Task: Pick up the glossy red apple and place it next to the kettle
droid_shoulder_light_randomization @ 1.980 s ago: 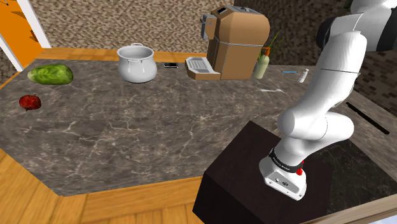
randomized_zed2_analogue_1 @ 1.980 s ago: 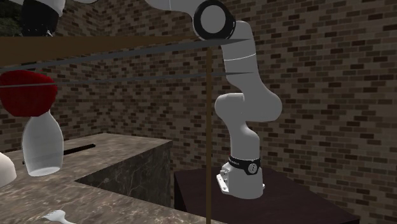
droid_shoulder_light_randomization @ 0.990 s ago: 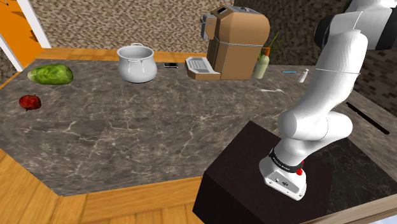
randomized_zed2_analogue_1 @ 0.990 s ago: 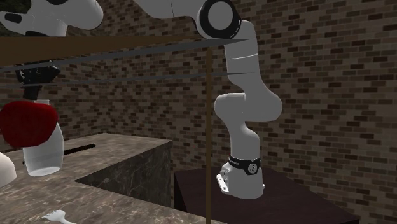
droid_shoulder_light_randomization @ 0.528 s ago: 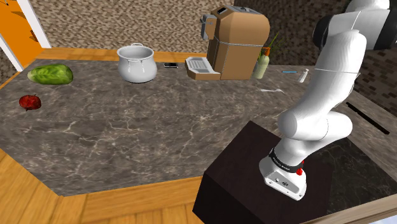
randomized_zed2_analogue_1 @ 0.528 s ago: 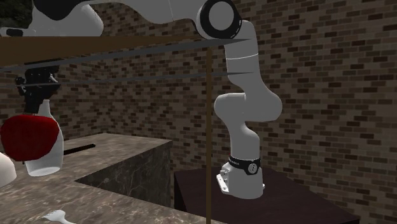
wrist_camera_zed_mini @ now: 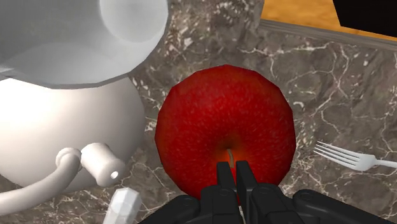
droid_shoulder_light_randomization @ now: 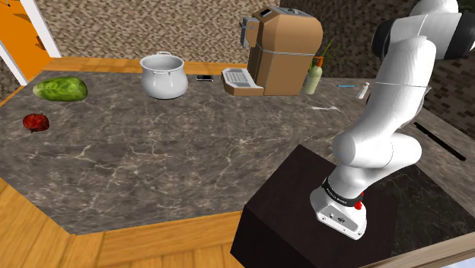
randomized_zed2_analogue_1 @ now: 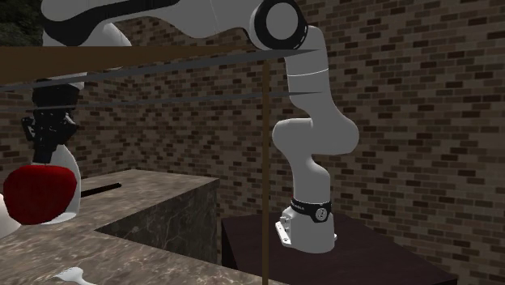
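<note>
A glossy red apple (wrist_camera_zed_mini: pixel 226 130) hangs under my gripper (wrist_camera_zed_mini: pixel 230 175), whose two black fingers meet at the apple's stem. In the second exterior view the black gripper (randomized_zed2_analogue_1: pixel 48 155) points straight down with the apple (randomized_zed2_analogue_1: pixel 39 194) just below it, low over the marble counter (randomized_zed2_analogue_1: pixel 162 206). Right beside the apple stands the white kettle (wrist_camera_zed_mini: pixel 60 121), its rounded body nearly touching the fruit. A white bottle-shaped vase (randomized_zed2_analogue_1: pixel 71 174) rises behind the apple. The white arm (droid_shoulder_light_randomization: pixel 388 114) climbs out of the shoulder view at the upper right.
A white fork (wrist_camera_zed_mini: pixel 350 157) lies on the marble on the apple's other side. In the shoulder view a pot (droid_shoulder_light_randomization: pixel 164 74), a brown coffee machine (droid_shoulder_light_randomization: pixel 283 52), a green vegetable (droid_shoulder_light_randomization: pixel 59 88) and a small dark red fruit (droid_shoulder_light_randomization: pixel 33 121) sit along the counter.
The gripper has come down with the apple, from shelf height to just above the counter beside the kettle. The fingers stayed shut.
</note>
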Action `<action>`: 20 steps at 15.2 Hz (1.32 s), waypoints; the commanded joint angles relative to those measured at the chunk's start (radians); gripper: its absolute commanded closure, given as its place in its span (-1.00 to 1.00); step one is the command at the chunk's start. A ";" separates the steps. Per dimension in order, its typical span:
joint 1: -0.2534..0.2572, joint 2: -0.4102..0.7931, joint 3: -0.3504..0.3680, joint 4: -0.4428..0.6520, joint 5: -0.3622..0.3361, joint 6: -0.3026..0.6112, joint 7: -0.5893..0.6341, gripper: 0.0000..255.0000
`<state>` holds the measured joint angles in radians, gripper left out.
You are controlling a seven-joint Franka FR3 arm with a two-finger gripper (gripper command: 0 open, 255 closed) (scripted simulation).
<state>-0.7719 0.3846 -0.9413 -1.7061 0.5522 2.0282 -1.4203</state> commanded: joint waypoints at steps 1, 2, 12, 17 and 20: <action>-0.007 0.014 0.008 -0.012 0.015 0.020 -0.012 1.00; -0.008 0.018 0.012 -0.020 0.021 0.030 -0.018 1.00; -0.017 0.040 0.028 -0.052 0.050 0.073 -0.043 1.00; -0.017 0.040 0.028 -0.052 0.050 0.073 -0.043 -1.00; -0.017 0.040 0.028 -0.052 0.050 0.073 -0.043 -1.00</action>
<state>-0.7888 0.4246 -0.9128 -1.7580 0.6025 2.1015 -1.4629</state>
